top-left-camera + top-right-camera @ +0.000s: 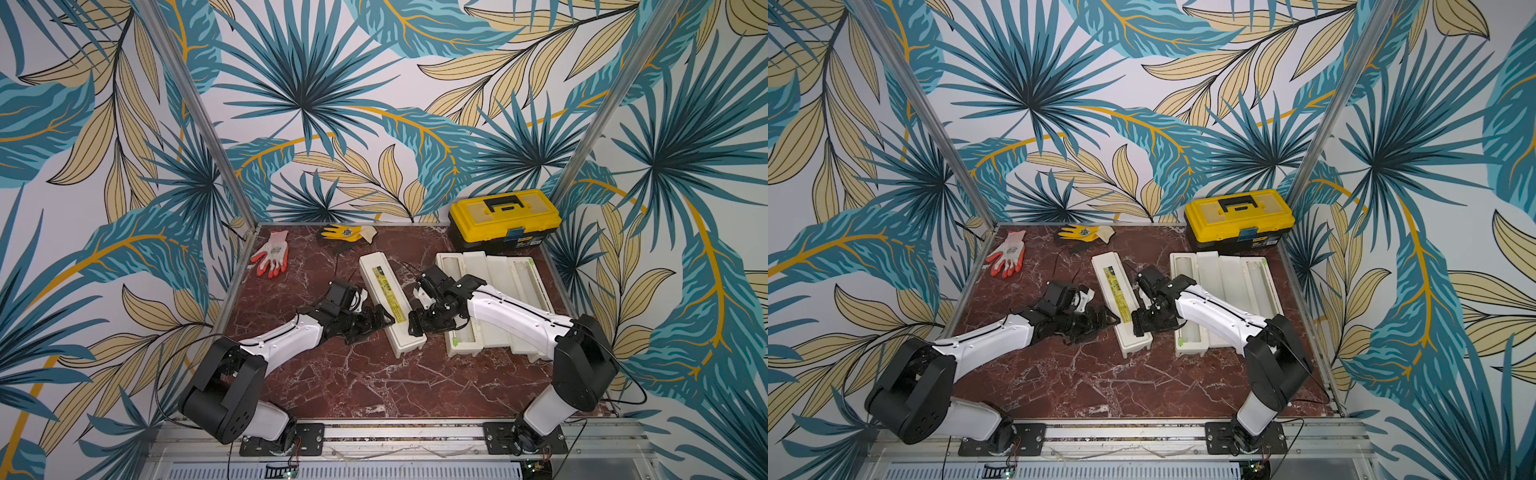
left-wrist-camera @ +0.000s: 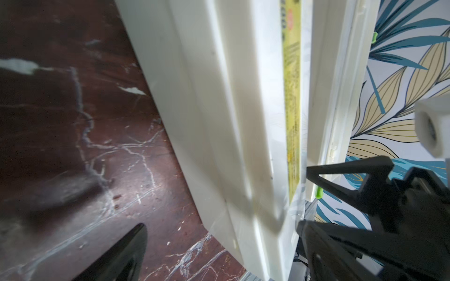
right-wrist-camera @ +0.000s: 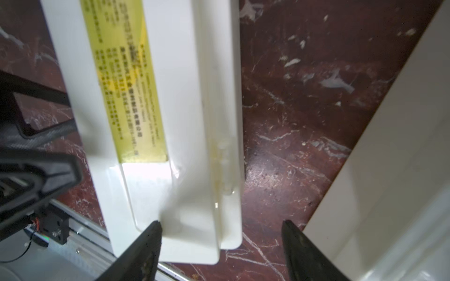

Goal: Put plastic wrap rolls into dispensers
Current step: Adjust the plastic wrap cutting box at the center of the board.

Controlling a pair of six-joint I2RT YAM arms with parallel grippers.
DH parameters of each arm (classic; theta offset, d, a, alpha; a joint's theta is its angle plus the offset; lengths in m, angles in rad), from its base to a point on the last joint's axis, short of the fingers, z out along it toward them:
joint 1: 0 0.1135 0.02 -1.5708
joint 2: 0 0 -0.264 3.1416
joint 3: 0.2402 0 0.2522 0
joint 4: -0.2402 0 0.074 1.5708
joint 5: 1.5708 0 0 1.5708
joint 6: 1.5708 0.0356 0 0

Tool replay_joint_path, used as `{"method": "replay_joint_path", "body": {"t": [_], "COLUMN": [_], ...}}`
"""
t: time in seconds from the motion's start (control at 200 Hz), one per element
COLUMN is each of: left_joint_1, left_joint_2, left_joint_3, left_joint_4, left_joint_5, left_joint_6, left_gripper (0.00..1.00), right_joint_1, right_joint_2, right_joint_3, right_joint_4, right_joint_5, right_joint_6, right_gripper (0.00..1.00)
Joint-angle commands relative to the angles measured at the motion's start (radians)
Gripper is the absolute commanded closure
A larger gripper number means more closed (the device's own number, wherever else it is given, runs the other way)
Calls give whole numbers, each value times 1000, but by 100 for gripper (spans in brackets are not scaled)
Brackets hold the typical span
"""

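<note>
— Where are the rolls?

— 2 are in plain sight, over on the right of the marble table (image 1: 374,386). The inner roll (image 1: 451,268) lies in the trough of the inner open dispenser (image 1: 467,347), and the outer roll (image 1: 524,284) lies in the outer open dispenser (image 1: 500,286). Those 2 lie side by side with their lids flat between the troughs, just in front of the yellow toolbox (image 1: 505,216).

— And the 3rd one?

— The shut dispenser (image 1: 384,291) lies slantwise in the middle, yellow label up. I cannot see inside it.

— What are the hands doing?

— Both are at its near half, 1 on each side. The left gripper (image 1: 376,324) is just beside its left flank, jaws spread wide, clamped on nothing. The right gripper (image 3: 220,227) hangs over its right edge. In the right wrist view 1 finger (image 3: 148,245) sits above the lid's corner and the other above bare table, so the jaws are apart with nothing held. The right arm reaches across the inner open dispenser.

— Anything else?

— A red-and-white glove (image 1: 272,253) and a yellow glove (image 1: 347,232) lie at the far edge.
</note>
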Motion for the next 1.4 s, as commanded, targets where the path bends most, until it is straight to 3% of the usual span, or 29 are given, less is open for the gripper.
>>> {"method": "replay_joint_path", "body": {"t": [0.0,0.215,0.411,0.516,0.651,0.781,0.881,1.187,1.397], "left_joint_1": [-11,-47,-97,-112,-114,-115,-110,-11,-1], "left_joint_2": [25,119,220,280,335,382,389,210,137], "left_joint_3": [35,27,-28,-39,-107,-159,-166,-116,46], "left_joint_4": [81,166,265,266,283,284,283,221,38], "left_joint_5": [36,79,115,115,103,96,98,99,57], "left_joint_6": [-22,-40,-67,-52,-63,-44,-34,-22,79], "left_gripper": [0,1,9,19,42,48,49,40,28], "right_joint_1": [12,12,14,24,38,42,43,14,-32], "right_joint_2": [30,32,55,84,109,127,120,1,14], "right_joint_3": [-37,-47,-39,-38,-47,-75,-89,-8,67], "right_joint_4": [18,18,17,18,24,34,36,17,23], "right_joint_5": [-29,-29,-58,-72,-79,-74,-52,116,227], "right_joint_6": [17,14,20,27,54,90,110,165,199], "right_gripper": [26,27,27,28,29,29,27,2,1]}}
